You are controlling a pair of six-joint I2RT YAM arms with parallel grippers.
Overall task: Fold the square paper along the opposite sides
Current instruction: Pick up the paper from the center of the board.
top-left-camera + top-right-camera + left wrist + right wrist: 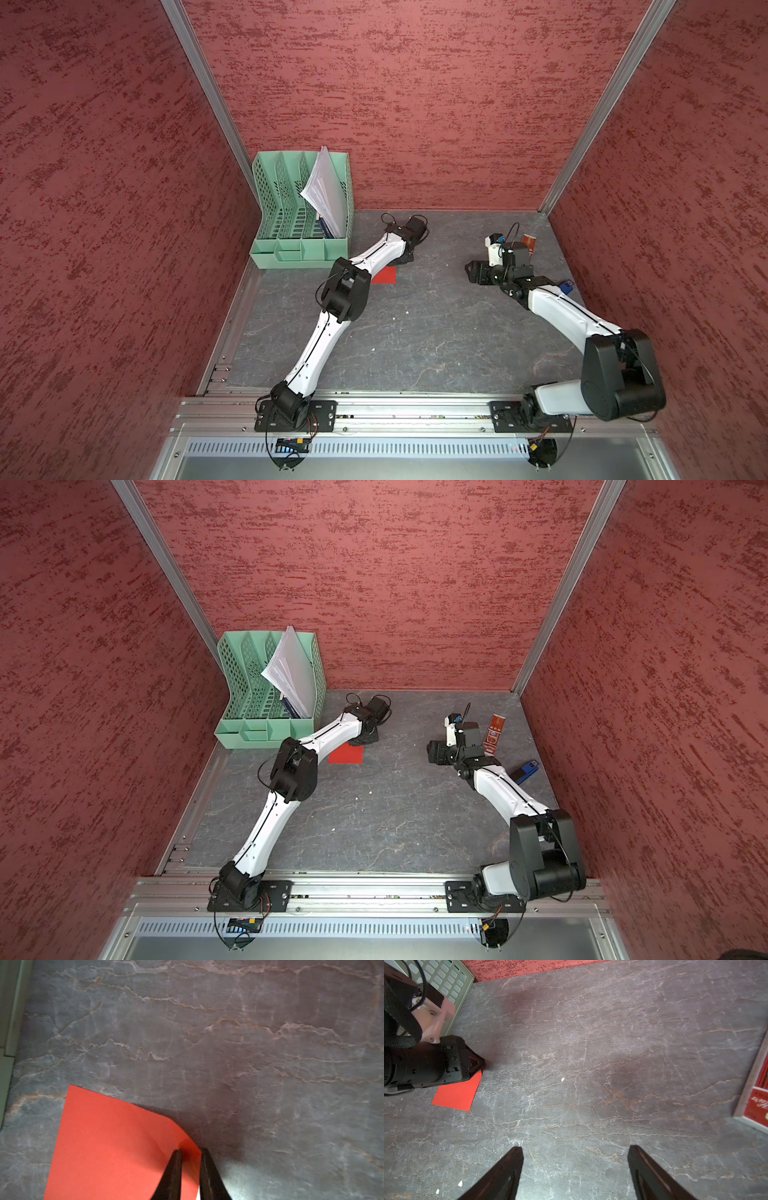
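In the left wrist view only, left gripper (pixel 191 1150) stood nearly closed around curled corner of thin bright red square paper (pixel 114 1147), pinch unclear, right gripper (pixel 575 1148) gaped wide, empty.

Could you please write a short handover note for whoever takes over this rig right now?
The left gripper has its jaws almost together around a lifted edge of the square paper. Whether it is pinched yet, I cannot tell.
The right gripper is open and empty above the bare table, well apart from the paper.
The rest of the paper lies flat on the table near the green file rack.
Done: one edge raised; no crease shows.
Left: carry that side over to the opposite side, align it and press the fold.
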